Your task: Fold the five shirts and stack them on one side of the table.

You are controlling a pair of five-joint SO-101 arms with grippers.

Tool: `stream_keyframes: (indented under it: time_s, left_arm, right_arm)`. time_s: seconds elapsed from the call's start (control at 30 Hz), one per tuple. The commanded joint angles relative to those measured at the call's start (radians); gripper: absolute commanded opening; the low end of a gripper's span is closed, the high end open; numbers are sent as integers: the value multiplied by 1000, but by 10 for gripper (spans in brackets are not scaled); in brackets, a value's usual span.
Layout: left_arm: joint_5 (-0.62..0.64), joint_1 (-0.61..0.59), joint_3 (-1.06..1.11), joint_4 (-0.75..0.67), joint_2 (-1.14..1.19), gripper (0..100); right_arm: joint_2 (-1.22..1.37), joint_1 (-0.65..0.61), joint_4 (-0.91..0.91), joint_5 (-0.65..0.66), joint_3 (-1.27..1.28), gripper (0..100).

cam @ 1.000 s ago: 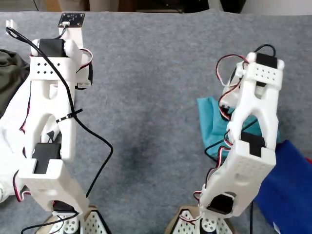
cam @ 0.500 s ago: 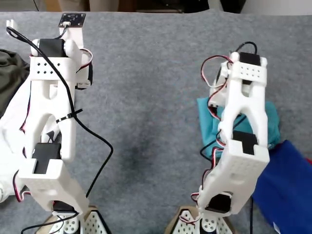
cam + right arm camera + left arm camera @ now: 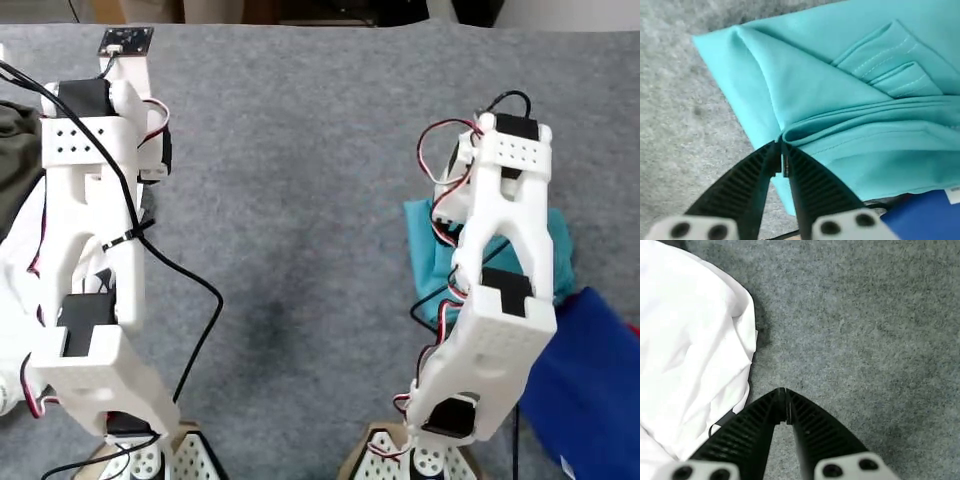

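A white shirt (image 3: 18, 275) (image 3: 685, 340) lies crumpled at the table's left edge, partly under the left arm (image 3: 90, 150). My left gripper (image 3: 783, 409) is shut with nothing in it, its tips over bare grey cloth just beside the white shirt's edge. At the right, a teal shirt (image 3: 425, 250) (image 3: 840, 85) lies folded under the right arm (image 3: 510, 200). My right gripper (image 3: 781, 152) is shut, its tips touching a fold near the teal shirt's corner. A blue shirt (image 3: 590, 370) (image 3: 927, 215) overlaps the teal one at the near right.
A dark olive shirt (image 3: 15, 135) sits at the far left edge behind the white one. The grey felt table (image 3: 300, 200) lies bare between the two arms. Both arm bases (image 3: 290, 460) stand at the near edge, with cables hanging loose.
The right arm swung left and farther out over the teal shirt, then eased slightly back right. The left arm shifted a little left. No shirt visibly moved.
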Motion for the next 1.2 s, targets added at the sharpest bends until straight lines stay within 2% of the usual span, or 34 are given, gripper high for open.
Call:
stream_keyframes:
  time_s: [0.0, 0.33, 0.47, 0.53, 0.63, 0.83, 0.9, 0.97, 1.17]
  left_arm:
    - [-12, -9, -8, -12, -51, 20]
    - [-12, -11, -3, -12, -53, 20]
    - [-12, -11, -3, -12, -53, 20]
    - [-12, -11, -3, -12, -53, 20]
    - [-12, -12, -3, -12, -53, 20]
    - [-12, -12, -3, -12, -51, 20]
    - [-12, -12, -3, -12, -51, 20]
    - [-12, -12, -3, -12, -51, 20]
    - [-12, -28, -3, -12, -51, 20]
  right_arm:
    - [-7, 13, -9, 6, -5, 5]
    - [-13, 8, 75, 9, -10, 11]
    - [-13, 15, 83, 17, -8, 115]
    - [-13, 10, 83, 74, -12, 160]
    - [-13, -1, 83, 273, -18, 171]
    - [-13, -16, 140, 878, -73, 171]
    - [-13, -13, 140, 1020, -99, 171]
    - [-15, -13, 140, 1092, -137, 171]
    - [-15, 13, 140, 1191, -292, 171]
